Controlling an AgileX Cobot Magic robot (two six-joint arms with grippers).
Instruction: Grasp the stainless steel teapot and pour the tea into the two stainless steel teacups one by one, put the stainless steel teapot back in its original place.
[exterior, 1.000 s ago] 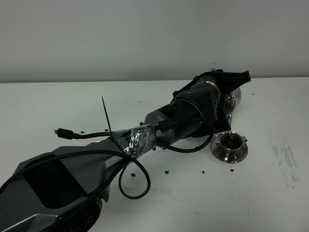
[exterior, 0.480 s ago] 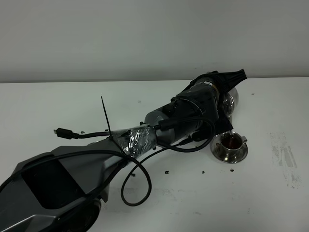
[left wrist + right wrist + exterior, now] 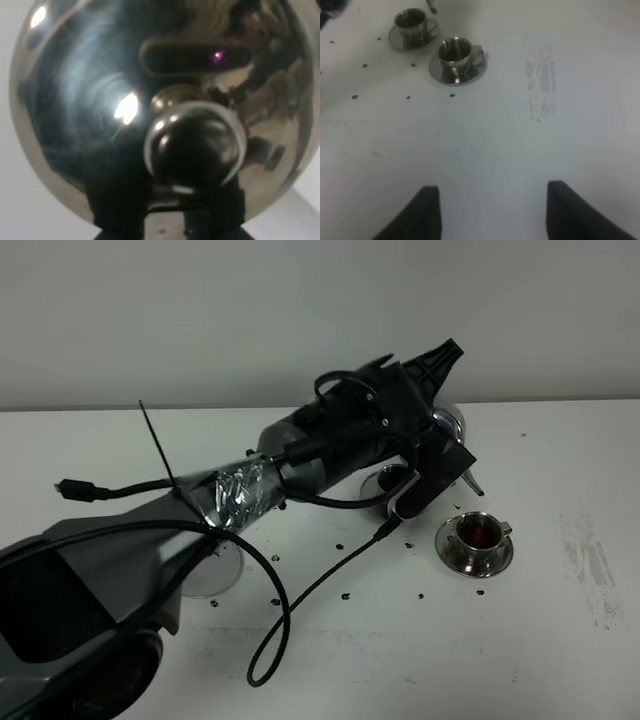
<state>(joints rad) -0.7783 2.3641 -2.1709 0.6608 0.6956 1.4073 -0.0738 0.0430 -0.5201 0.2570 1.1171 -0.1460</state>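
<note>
White tabletop [image 3: 560, 640], speckled with dark drops, fills our view. Our left gripper [image 3: 440, 420] is clamped on the stainless steel teapot [image 3: 150, 100], lifted above the far cup [image 3: 411, 21]; its spout [image 3: 470, 478] angles down beside the near teacup [image 3: 478, 533], which holds dark tea. Both cups sit on saucers. Our right gripper [image 3: 490, 210] hangs with fingers apart, holding nothing.

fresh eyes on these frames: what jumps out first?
The left arm sprawls diagonally across the white table, its foil-taped joint catching light, with the left gripper shut on the stainless steel teapot, which fills the left wrist view. Right of it, a teacup of dark tea sits on its saucer, a second cup beyond, dark specks scattered around.
</note>
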